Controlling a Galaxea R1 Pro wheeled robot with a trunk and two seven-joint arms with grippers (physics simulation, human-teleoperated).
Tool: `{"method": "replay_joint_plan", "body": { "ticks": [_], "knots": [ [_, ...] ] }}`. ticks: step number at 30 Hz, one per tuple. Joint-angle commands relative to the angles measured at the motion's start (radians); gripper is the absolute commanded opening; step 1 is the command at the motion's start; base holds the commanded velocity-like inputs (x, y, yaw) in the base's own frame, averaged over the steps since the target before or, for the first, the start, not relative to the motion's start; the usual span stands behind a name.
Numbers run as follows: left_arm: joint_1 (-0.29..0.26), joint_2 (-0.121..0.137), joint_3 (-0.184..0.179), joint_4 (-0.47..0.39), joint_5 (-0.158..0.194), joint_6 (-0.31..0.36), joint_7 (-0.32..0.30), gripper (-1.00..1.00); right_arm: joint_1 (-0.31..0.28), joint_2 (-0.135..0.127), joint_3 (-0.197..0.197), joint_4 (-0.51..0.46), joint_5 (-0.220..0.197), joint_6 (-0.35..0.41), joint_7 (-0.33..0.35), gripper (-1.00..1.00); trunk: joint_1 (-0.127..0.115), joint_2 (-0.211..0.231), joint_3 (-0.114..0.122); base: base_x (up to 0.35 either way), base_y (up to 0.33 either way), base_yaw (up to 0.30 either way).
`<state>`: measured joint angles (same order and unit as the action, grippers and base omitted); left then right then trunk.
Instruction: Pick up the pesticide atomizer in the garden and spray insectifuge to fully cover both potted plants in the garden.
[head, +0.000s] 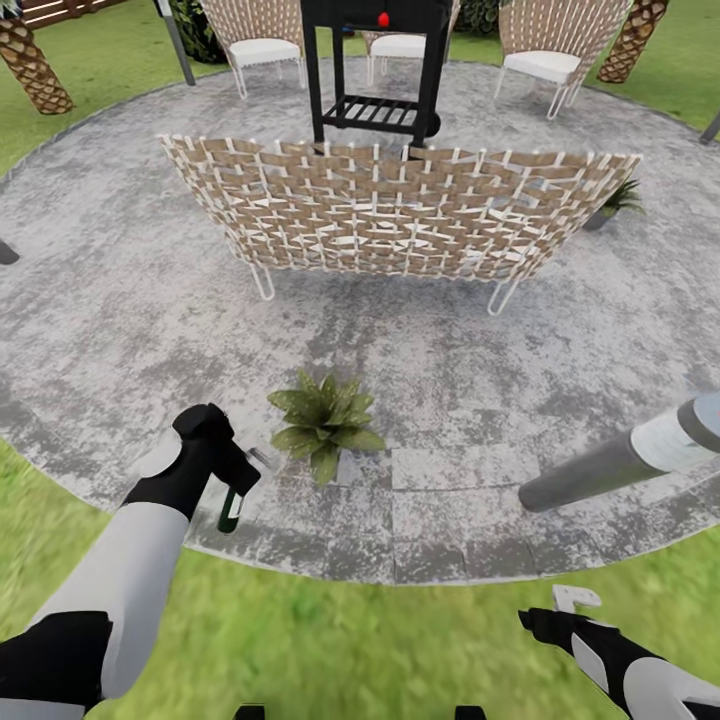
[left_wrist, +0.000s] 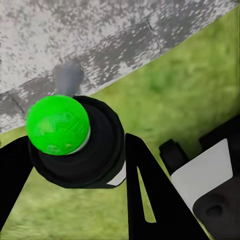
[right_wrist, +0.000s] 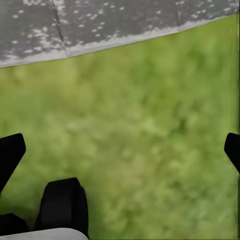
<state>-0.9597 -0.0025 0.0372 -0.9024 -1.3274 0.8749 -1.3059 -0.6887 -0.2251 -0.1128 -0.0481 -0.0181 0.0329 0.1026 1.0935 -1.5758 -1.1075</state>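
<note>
The pesticide atomizer (head: 230, 510) is a dark green bottle hanging tilted in my left gripper (head: 234, 480), which is shut on it just over the patio's near edge. Its pale spray head (head: 262, 458) points toward a potted plant (head: 322, 425) a short way to the right. In the left wrist view the atomizer (left_wrist: 75, 145) sits between my black fingers (left_wrist: 145, 195), its bright green end facing the camera. A second potted plant (head: 620, 198) stands past the right end of the woven bench. My right gripper (head: 575, 600) is open over grass, its fingertips (right_wrist: 11, 152) wide apart.
A woven bench (head: 400, 210) spans the middle of the round grey patio (head: 120, 300). Behind it stand a black grill cart (head: 375, 60) and white-cushioned chairs (head: 262, 40). A grey pole (head: 600, 470) slants in at the right. Palm trunks (head: 30, 65) flank the lawn (head: 330, 640).
</note>
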Motion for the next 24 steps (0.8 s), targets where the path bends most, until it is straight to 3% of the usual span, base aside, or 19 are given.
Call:
{"method": "replay_joint_plan", "body": {
  "ticks": [1, 4, 9, 11, 16, 24],
  "knots": [
    [-0.001, 0.0, 0.001, 0.001, -0.008, 0.009, -0.011, -1.0, 0.0, 0.0, -0.008, -0.001, -0.002, 0.004, 0.005, 1.0, 0.001, 0.0, -0.001, 0.309, -0.153, 0.0],
    [-0.001, 0.0, -0.014, 0.002, -0.01, 0.008, -0.014, -1.0, 0.0, 0.0, -0.008, -0.001, -0.002, 0.004, 0.005, 1.0, 0.001, 0.0, -0.001, 0.309, -0.162, 0.0],
    [-0.001, 0.0, -0.118, 0.005, -0.01, 0.008, -0.018, -1.0, 0.0, 0.0, -0.008, -0.001, -0.002, 0.003, 0.005, 1.0, 0.001, 0.0, -0.001, 0.299, -0.174, -0.122],
    [-0.001, -0.001, -0.139, 0.026, -0.01, 0.009, -0.019, -1.0, 0.0, 0.0, -0.008, -0.001, -0.001, 0.003, 0.005, 1.0, 0.001, 0.0, -0.001, 0.146, -0.097, -0.252],
    [-0.001, -0.003, -0.151, 0.051, -0.01, 0.009, -0.021, -1.0, 0.0, 0.0, -0.007, -0.001, 0.0, 0.004, 0.004, 1.0, 0.001, 0.0, -0.001, 0.025, -0.016, -0.24],
    [-0.001, -0.011, -0.169, 0.053, -0.01, 0.01, -0.021, -1.0, 0.0, 0.0, -0.007, -0.001, 0.0, 0.004, 0.004, 1.0, 0.001, 0.0, -0.001, 0.001, 0.0, -0.025]
  ]
}}
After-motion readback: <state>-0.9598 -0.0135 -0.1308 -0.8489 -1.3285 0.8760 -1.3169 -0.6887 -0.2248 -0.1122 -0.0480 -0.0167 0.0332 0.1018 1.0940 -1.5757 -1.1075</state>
